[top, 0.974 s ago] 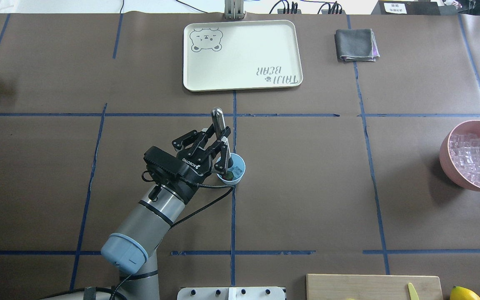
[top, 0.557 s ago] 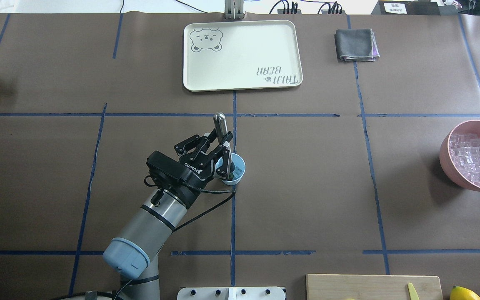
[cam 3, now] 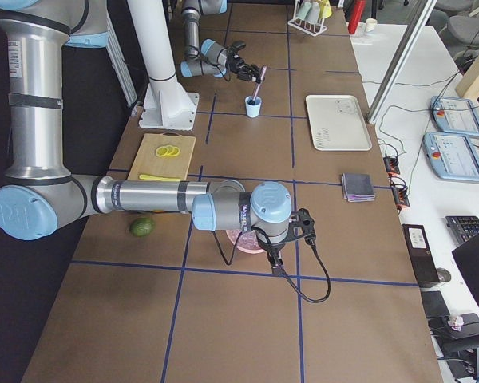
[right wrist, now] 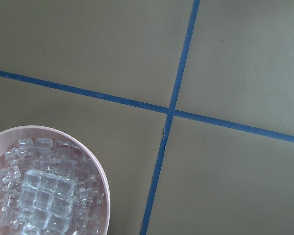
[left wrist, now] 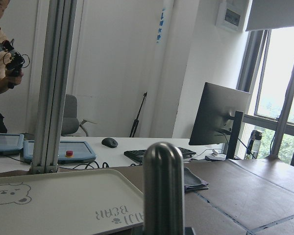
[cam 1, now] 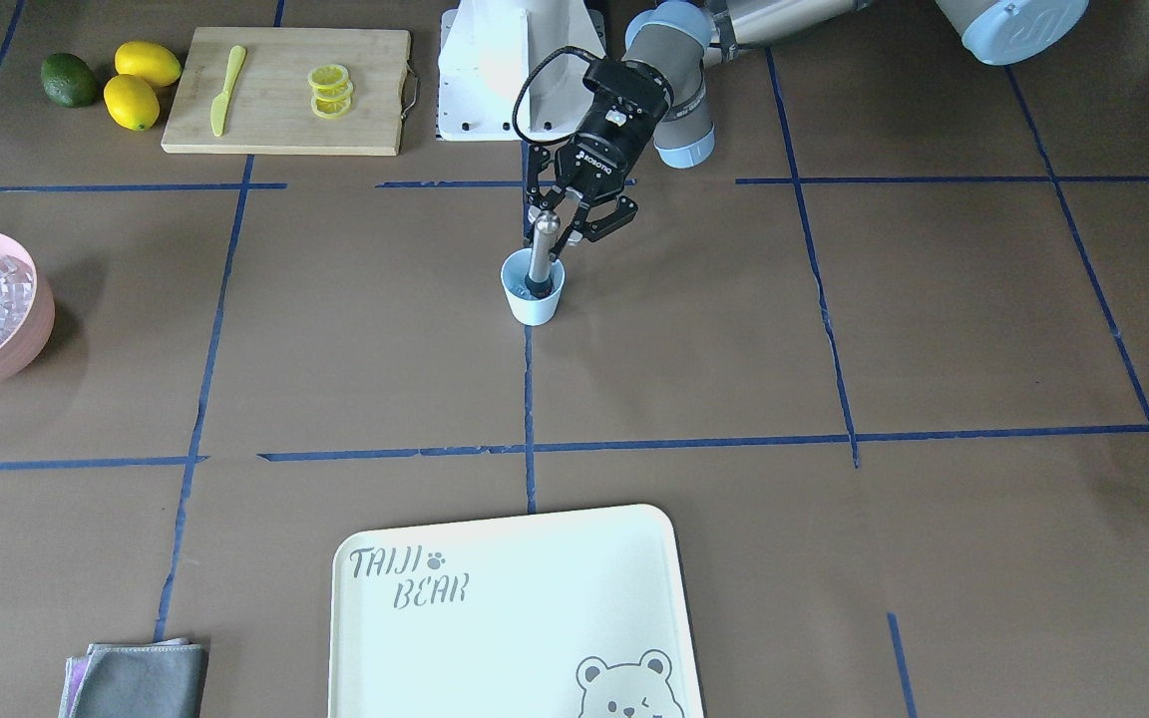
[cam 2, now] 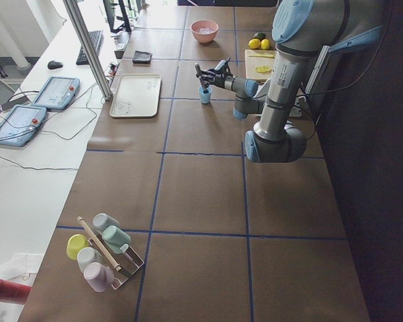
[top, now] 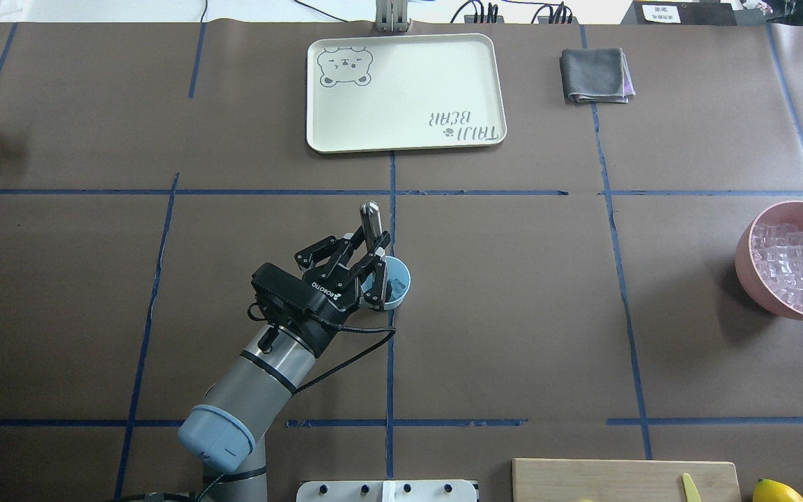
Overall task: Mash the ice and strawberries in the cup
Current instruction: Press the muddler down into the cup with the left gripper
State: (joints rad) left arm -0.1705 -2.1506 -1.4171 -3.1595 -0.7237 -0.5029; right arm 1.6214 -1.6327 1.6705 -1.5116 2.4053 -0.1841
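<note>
The pale-blue cup [top: 396,282] [cam 1: 533,294] stands at the table's middle. A metal muddler [top: 371,217] [cam 1: 541,244] [left wrist: 163,186] stands tilted with its lower end inside the cup, and my left gripper [top: 372,261] [cam 1: 562,221] is shut on its shaft just above the rim. A small pale cube of ice [top: 397,285] shows inside the cup. The strawberries are hidden behind the fingers and the muddler. My right arm's wrist [cam 3: 270,206] hangs beside the pink bowl [top: 792,268] of ice [right wrist: 44,191]; whether its gripper is open or shut I cannot tell.
A cream bear tray [top: 405,90] lies beyond the cup, and a folded grey cloth [top: 595,74] at the far right. The cutting board [cam 1: 285,90] holds lemon slices and a yellow knife, with lemons [cam 1: 136,85] and a lime [cam 1: 69,80] beside it. A rack of cups [cam 2: 101,248] sits at the left end.
My left gripper and the muddler have sunk lower and drawn back toward the robot, pressing the muddler deeper into the cup. The cup stays in place.
</note>
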